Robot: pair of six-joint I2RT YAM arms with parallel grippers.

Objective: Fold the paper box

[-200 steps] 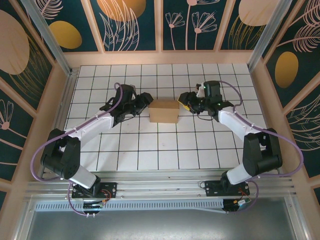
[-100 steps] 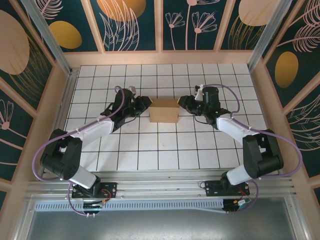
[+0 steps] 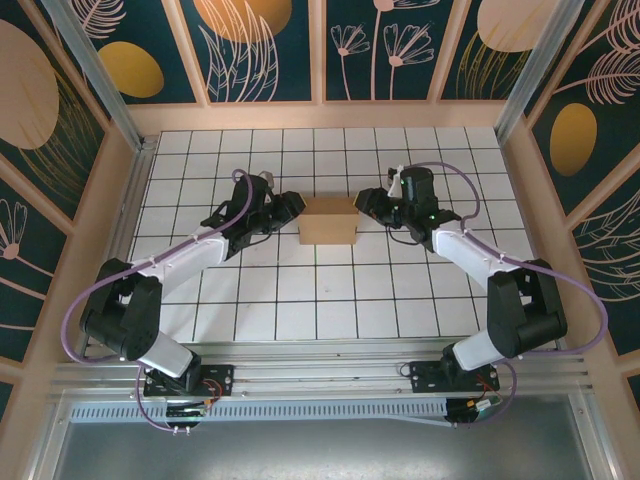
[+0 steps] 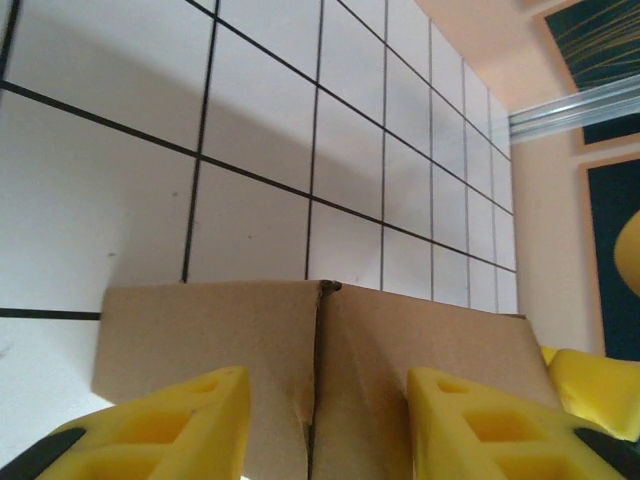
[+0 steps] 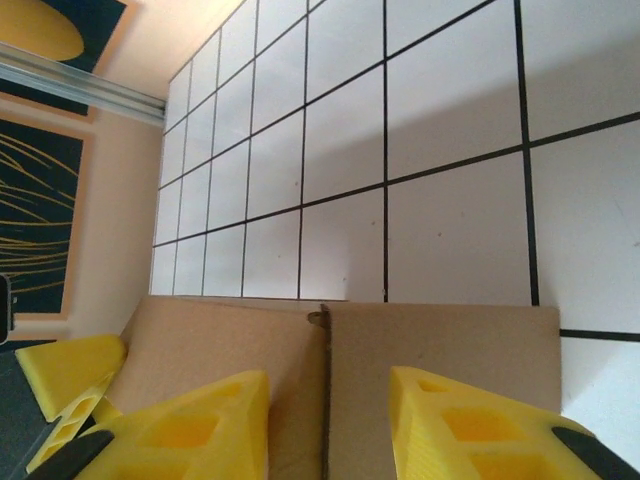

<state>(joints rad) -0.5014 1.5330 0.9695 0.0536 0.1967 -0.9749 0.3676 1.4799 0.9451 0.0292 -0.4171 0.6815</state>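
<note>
Left gripper (image 4: 328, 390): jaws partly open. Its yellow fingers (image 4: 170, 430) stand apart in front of the left end face of the paper box (image 4: 220, 340), and a vertical seam (image 4: 316, 350) shows in the gap between them. The gripper holds nothing; whether the tips touch the cardboard cannot be told. Right gripper (image 5: 328, 388): the same state at the opposite end, jaws partly open either side of a seam, with no grasp seen. Each wrist view also catches the other gripper's yellow finger past the far edge of the box, a detail too small to make out in the overhead view. From overhead, the left arm (image 3: 170, 265) and right arm (image 3: 480, 255) rise from the near edge with elbows out and forearms angled inward. The left gripper (image 3: 290, 205) and right gripper (image 3: 365, 200) flank the closed squarish box (image 3: 330, 221), which sits mid-table (image 3: 300, 290) on white tiles.
</note>
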